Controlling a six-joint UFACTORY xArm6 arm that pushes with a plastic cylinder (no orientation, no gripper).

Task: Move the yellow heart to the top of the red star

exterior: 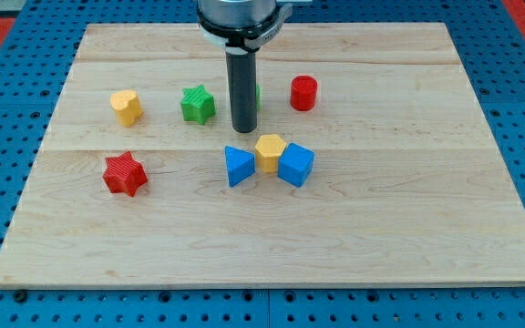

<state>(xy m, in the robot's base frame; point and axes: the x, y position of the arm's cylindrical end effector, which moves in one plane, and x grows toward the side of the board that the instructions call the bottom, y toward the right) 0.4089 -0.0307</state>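
Observation:
The yellow heart (127, 107) sits at the view's left on the wooden board (408, 219). The red star (124, 174) lies below it, a short gap apart. My tip (244, 129) is at the end of the dark rod near the board's middle, to the right of the heart and the green star (198, 104). It stands just above the blue triangle (238, 167) and the yellow hexagon (270, 152). It touches no block that I can see.
A blue cube (295, 165) touches the yellow hexagon's right side. A red cylinder (303, 93) stands right of the rod. A green block (258, 95) is mostly hidden behind the rod. Blue pegboard surrounds the board.

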